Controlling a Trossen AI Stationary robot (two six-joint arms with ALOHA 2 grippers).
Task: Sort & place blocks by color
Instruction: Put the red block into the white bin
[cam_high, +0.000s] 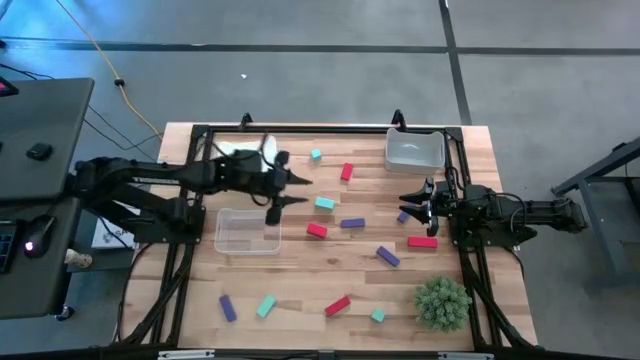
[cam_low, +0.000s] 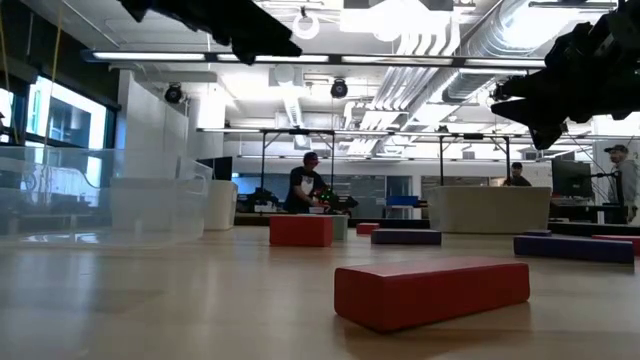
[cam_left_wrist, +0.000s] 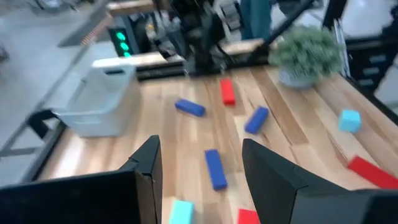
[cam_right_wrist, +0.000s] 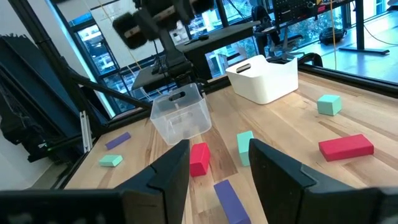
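hovering above the middle of the worktop (cam_high: 300, 290), the left claw (cam_high: 283, 192) hung with its fingers spread apart and nothing between them, above the far edge of a clear bin (cam_high: 246, 231) and just beside a teal block (cam_high: 324, 203). the right claw (cam_high: 412, 203) also stood open and empty near the right side, close to a purple block (cam_high: 403, 216) and a red bar (cam_high: 422, 241).

the blocks lay scattered loose on the wood. a red block (cam_high: 316, 230) and a purple bar (cam_high: 352, 223) sat between the two claws, another purple bar (cam_high: 387, 256) lay nearer the front, and a red block (cam_high: 347, 172) and a small teal cube (cam_high: 316, 154) lay toward the far edge. along the front were a purple block (cam_high: 227, 307), a teal block (cam_high: 265, 306), a red bar (cam_high: 337, 305) and a teal cube (cam_high: 378, 315). a second clear bin (cam_high: 414, 150) stood at the far right corner, and a green spiky plant ball (cam_high: 441, 302) at the front right.
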